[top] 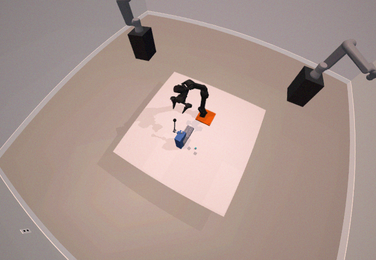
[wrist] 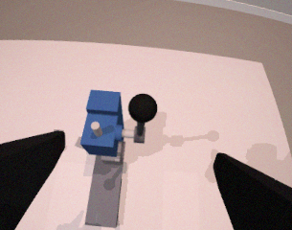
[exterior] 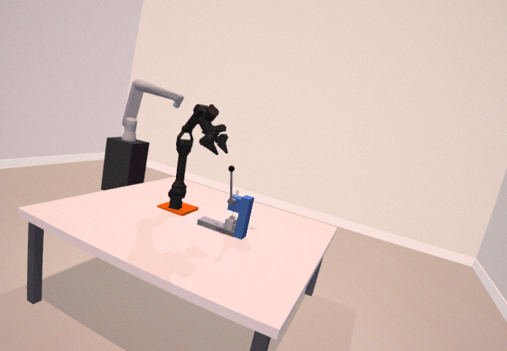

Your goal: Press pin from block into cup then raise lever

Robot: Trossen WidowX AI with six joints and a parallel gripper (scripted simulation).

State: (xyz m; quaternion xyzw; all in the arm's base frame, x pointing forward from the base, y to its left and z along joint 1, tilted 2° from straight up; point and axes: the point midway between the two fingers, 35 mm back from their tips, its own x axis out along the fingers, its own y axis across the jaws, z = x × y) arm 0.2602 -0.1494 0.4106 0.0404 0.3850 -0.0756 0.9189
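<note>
Gripper [top: 178, 110] [exterior: 221, 153] [wrist: 141, 149]: spread wide, empty, apart from black knob [top: 174, 119] [exterior: 231, 168] [wrist: 143, 107] | Block [exterior: 230, 224] [wrist: 112, 158]: on bed [top: 188, 131] [exterior: 209, 222] [wrist: 104, 196], below press head; pin unresolved | Likely release stage: if pin out, retreat upward, clear of upright lever [top: 174, 125] [exterior: 231, 183] [wrist: 140, 127] | Counts: block 1, lever 1, knob 1, bed 1, small grey squares [top: 188, 148] 2

The black arm [top: 205, 93] [exterior: 182, 159] arches upward, its empty hand [top: 177, 110] [exterior: 222, 153] [wrist: 141, 149] spread wide, angled downward.

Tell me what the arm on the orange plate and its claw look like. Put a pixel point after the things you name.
The matte black, chunky-jointed robot arm [top: 206, 91] [exterior: 181, 161] has a matching black two-fingered claw [top: 177, 110] [exterior: 222, 153] [wrist: 141, 149]. The fingers taper like wedges towards narrow tips. I can't make out markings or cables.
</note>
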